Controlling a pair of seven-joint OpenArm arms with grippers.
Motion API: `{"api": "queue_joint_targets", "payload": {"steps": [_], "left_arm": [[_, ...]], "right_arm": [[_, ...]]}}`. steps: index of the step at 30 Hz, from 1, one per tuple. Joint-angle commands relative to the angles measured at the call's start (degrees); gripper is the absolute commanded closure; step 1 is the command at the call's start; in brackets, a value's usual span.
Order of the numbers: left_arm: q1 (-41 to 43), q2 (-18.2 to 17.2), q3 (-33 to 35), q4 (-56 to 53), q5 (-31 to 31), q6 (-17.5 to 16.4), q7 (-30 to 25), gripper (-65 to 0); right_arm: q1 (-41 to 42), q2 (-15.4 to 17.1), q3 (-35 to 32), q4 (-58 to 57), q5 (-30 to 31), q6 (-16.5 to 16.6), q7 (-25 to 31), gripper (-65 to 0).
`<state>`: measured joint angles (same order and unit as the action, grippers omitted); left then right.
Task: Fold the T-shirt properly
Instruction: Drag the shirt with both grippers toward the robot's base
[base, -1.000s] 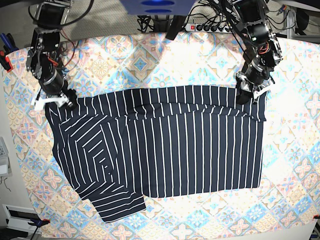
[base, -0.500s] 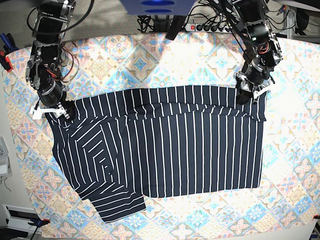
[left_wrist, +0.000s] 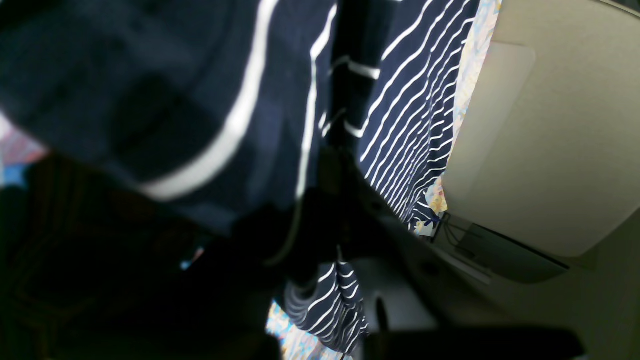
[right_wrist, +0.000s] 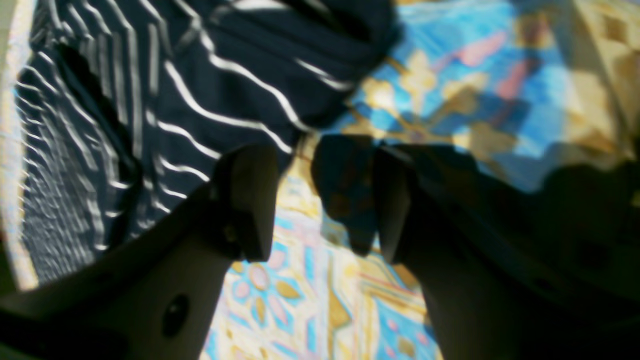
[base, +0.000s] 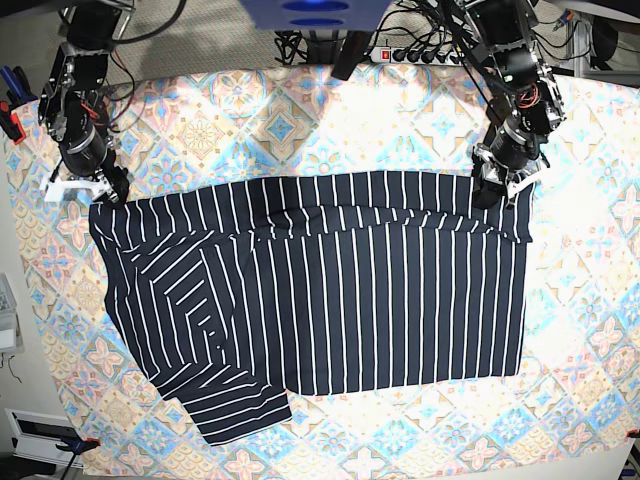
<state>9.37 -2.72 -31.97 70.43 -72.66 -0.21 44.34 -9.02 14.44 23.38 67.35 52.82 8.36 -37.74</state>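
On the left of the base view, my right tool (base: 82, 187) sits on the patterned tablecloth (base: 300, 120) just beside the top left corner of the T-shirt (base: 330, 290). In its wrist view the two fingers (right_wrist: 250, 200) stand apart with bare cloth between them, holding nothing, and the striped fabric edge lies just past the fingertips.

The dark striped T-shirt is spread flat across the middle of the surface, its top edge folded over in a narrow band. One sleeve sticks out toward the lower left.

On the right, my left tool (base: 503, 186) presses down at the shirt's top right corner. It is closed on the T-shirt: its wrist view is filled with blurred navy fabric bunched right against the dark fingers (left_wrist: 280, 240).
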Motion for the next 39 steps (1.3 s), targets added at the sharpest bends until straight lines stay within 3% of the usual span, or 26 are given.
{"api": "queue_joint_targets", "payload": {"steps": [1, 7, 14, 20, 26, 33, 39], "left_arm": [[-0.1, -0.2, 0.1, 0.2, 0.1, 0.2, -0.1, 0.0], [0.3, -0.2, 0.1, 0.2, 0.1, 0.2, -0.1, 0.0], [0.3, -1.1, 0.1, 0.2, 0.1, 0.2, -0.1, 0.0], [1.4, -1.1, 0.1, 0.4, 0.0, 0.2, 0.0, 0.0], [4.1, -1.1, 0.1, 2.5, -0.3, 0.1, 1.2, 0.0], [8.8, -0.9, 0.1, 9.1, -0.3, 0.1, 1.6, 0.0], [13.2, -0.9, 0.1, 12.2, -0.8, 0.1, 1.7, 0.0]], "right_arm": [[1.7, 0.6, 0.1, -0.4, -0.3, -0.3, -0.7, -30.7], [7.7, 0.6, 0.0, -8.2, -0.3, -0.3, -0.7, -30.7], [9.9, 0.6, -0.2, -9.9, -0.4, -0.3, -0.7, -28.3], [9.5, 0.7, 0.2, -9.8, -0.4, -0.2, -0.7, -0.4], [3.3, 1.3, 4.2, -5.9, -0.3, -0.2, -1.2, -0.2], [-2.6, 1.2, 10.1, 3.0, -0.3, -0.2, -7.2, -0.2], [-7.2, 1.3, 12.0, 7.4, -0.3, -0.2, -8.4, -0.2]]}}
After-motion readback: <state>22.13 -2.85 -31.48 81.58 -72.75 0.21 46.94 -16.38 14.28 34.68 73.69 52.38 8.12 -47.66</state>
